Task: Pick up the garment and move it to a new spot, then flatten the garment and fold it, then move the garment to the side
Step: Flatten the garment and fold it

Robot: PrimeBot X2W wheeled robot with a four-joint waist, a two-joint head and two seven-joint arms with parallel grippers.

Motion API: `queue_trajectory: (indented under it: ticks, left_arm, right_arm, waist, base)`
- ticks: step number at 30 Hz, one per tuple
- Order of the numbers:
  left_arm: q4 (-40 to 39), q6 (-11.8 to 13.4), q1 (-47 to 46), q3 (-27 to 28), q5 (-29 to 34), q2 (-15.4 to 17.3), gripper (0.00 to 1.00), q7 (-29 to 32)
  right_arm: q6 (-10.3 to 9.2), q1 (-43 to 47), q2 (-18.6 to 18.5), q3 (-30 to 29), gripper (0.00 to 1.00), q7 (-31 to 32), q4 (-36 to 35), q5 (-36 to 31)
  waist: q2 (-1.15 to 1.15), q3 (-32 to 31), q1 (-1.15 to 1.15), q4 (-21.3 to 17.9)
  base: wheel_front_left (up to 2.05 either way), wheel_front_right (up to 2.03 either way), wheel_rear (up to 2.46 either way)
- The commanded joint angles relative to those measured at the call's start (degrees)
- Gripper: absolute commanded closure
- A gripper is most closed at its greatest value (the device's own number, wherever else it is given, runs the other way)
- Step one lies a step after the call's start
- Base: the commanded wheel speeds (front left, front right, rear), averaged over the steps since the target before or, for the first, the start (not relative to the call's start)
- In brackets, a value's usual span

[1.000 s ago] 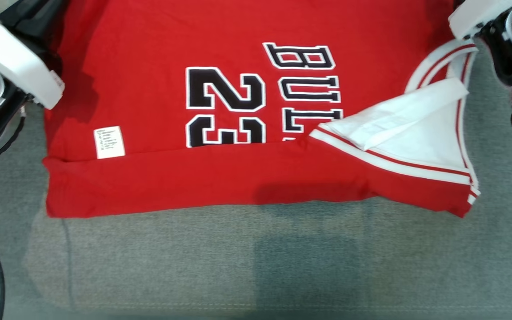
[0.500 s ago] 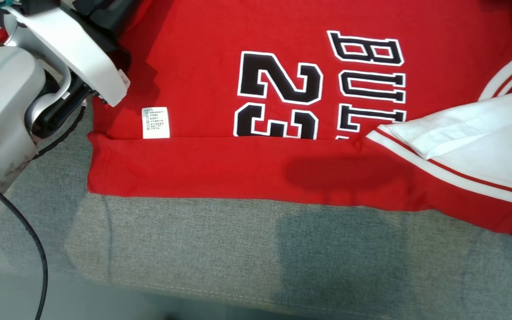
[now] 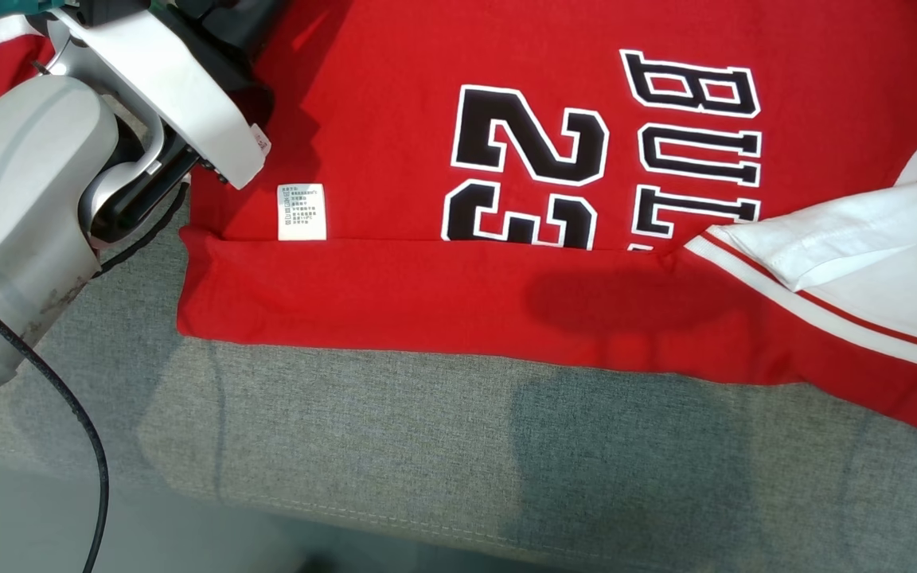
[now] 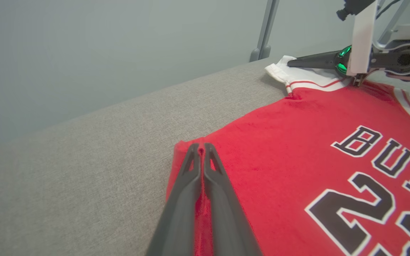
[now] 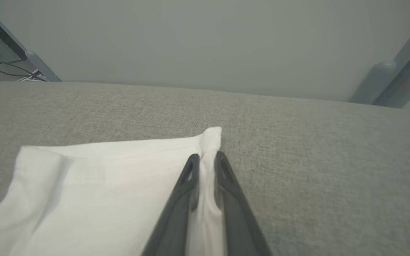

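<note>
Red garment [image 3: 427,294] with black 23 lies flat, near edge folded over

Matt cloth garment [image 3: 427,294], coarse woven upholstery [image 3: 427,446]

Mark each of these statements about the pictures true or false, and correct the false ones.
1. The left gripper is shut on a corner of the red jersey. True.
2. The right gripper hangs open above the grey cushion. False: it is closed on a white edge of the jersey.
3. The jersey bears the number 23. True.
4. The care label is black. False: it is white with small dark print.
</note>
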Motion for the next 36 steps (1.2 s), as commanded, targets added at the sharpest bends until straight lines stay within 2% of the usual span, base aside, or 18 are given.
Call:
queue_trajectory:
  ticks: [1, 8, 13, 27, 36]
  left_arm:
    - [-0.51, -0.4, -0.42, 2.49, 0.36, 2.79, 1.0, -0.33]
    - [0.01, -0.4, 0.69, 3.41, -0.04, 4.49, 1.0, -0.33]
    - [0.12, -0.4, 2.51, 3.25, -0.88, 6.77, 1.0, -0.33]
    - [1.13, -0.4, 6.46, -0.37, -6.18, 14.47, 1.0, -0.34]
    - [3.23, -0.4, 6.12, -4.0, -9.68, 16.58, 1.0, -0.34]
  right_arm:
    - [0.25, 0.8, 1.26, 0.49, 1.0, -0.52, -1.38, 0.59]
    - [0.25, 2.48, 0.38, 2.32, 1.0, -3.38, -5.23, 4.07]
    - [0.25, 5.96, -1.09, 5.98, 1.0, -2.53, -12.01, 9.77]
    - [0.25, 18.14, -15.72, 14.55, 1.0, 3.23, -35.08, 27.8]
    - [0.25, 23.49, -21.02, 17.53, 1.0, 5.03, -43.5, 34.48]
  waist:
    - [0.0, -0.13, 0.0, -0.15]
    - [0.0, -1.04, 0.0, -1.8]
    - [0.0, -2.78, 0.0, -3.43]
    - [0.0, -6.73, 0.0, -7.26]
    - [0.0, -6.9, 0.0, -8.59]
  base:
    - [0.0, 0.0, 0.0]
    - [0.0, 0.0, 0.0]
    - [0.0, 0.0, 0.0]
    - [0.0, 0.0, 0.0]
    - [0.0, 0.0, 0.0]
